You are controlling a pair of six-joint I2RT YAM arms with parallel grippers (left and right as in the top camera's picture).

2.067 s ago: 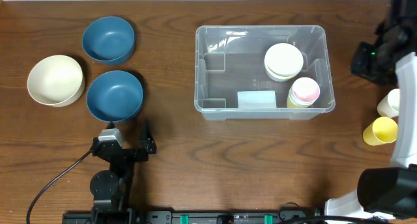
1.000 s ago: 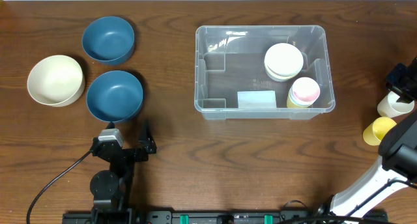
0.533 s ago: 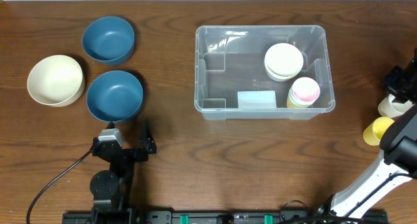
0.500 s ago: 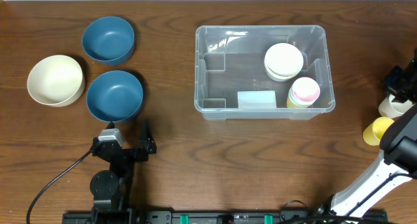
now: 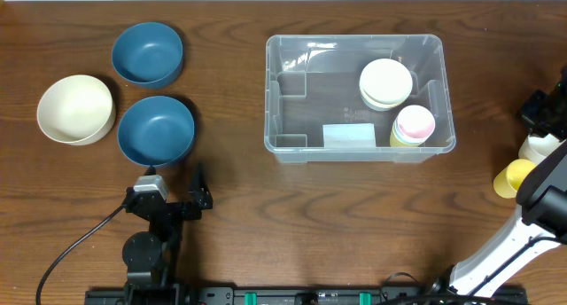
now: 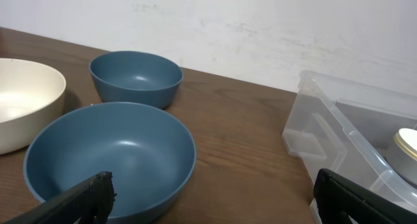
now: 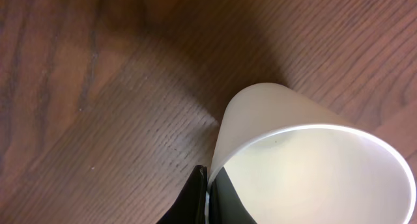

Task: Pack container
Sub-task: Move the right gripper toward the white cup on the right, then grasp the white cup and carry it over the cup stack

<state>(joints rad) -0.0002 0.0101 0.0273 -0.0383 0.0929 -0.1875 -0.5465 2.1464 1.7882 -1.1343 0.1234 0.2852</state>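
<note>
The container, a large clear bin, is seen standing upright on the table, a little right of centre and toward the far side. Inside it, a stack of round cream pieces is placed in the far right part. A pink-topped cup is set in the near right corner, and a whitish label is seen on the base by the near wall.

Well to the right of the container, at the table's right edge, a white cup is found, with a yellow cup just beside it on the near side. The rim of the white cup is pinched by the right gripper. Its fingers are closed tight on the thin wall, one inside and one outside.

Well to the left of the container, three bowls are grouped. A far blue bowl and a near blue bowl are set one behind the other, and a cream bowl is placed to their left. The left gripper is held just on the near side of the near blue bowl, with its fingers spread wide and nothing gripped.
</note>
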